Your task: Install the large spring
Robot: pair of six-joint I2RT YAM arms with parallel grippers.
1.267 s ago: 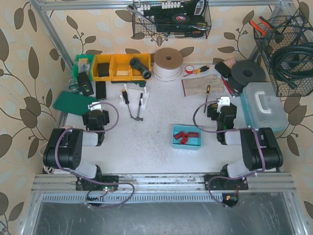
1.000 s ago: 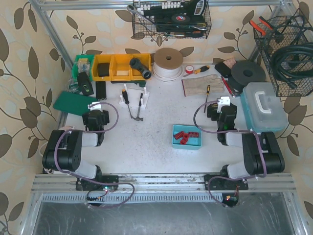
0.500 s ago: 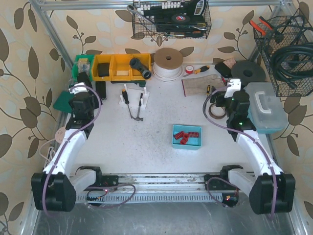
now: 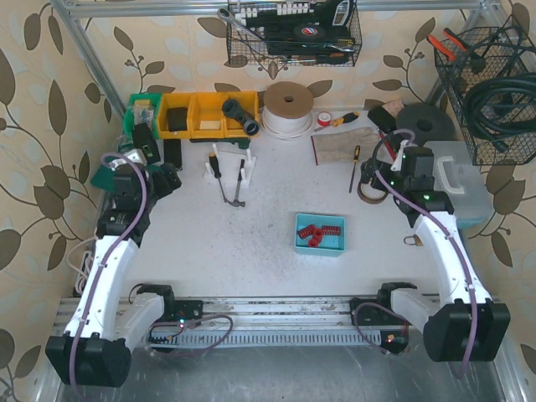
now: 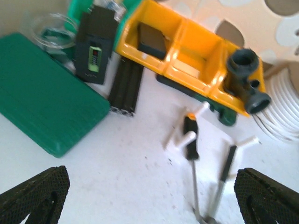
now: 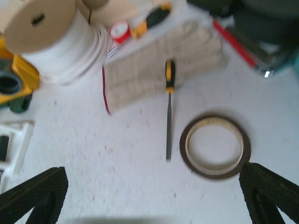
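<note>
Search comes first, because neither wrist view shows a large spring you can name with certainty. Your left gripper (image 5: 150, 195) has its fingers spread wide and holds nothing. It hangs just right of the flat green plastic case (image 5: 42, 93), looking toward the white pegged stand (image 5: 187, 137) and the slim metal-armed tool (image 4: 233, 191) resting among its pegs, near the row of yellow plastic bins (image 5: 187, 56). Your right gripper (image 6: 152, 196) is equally wide apart and empty, above the brown ring of tape (image 6: 216, 147) and the thin yellow-and-black screwdriver (image 6: 168, 107) at the right.

Between the arms, nearer to you, sits the shallow blue tray (image 4: 318, 252) of small red parts (image 4: 319, 234); they are coiled springs. My judgement is that the spring lies in that tray; whether the white stand is where it gets fitted or just a rest for tools can't be told from here.

Bring one wrist camera down over the tray before you commit. Once you find the spring, grip it across its coils near one end, not at the middle, so the free end can be hooked on. Keep clear of the white pegs as you descend.
</note>
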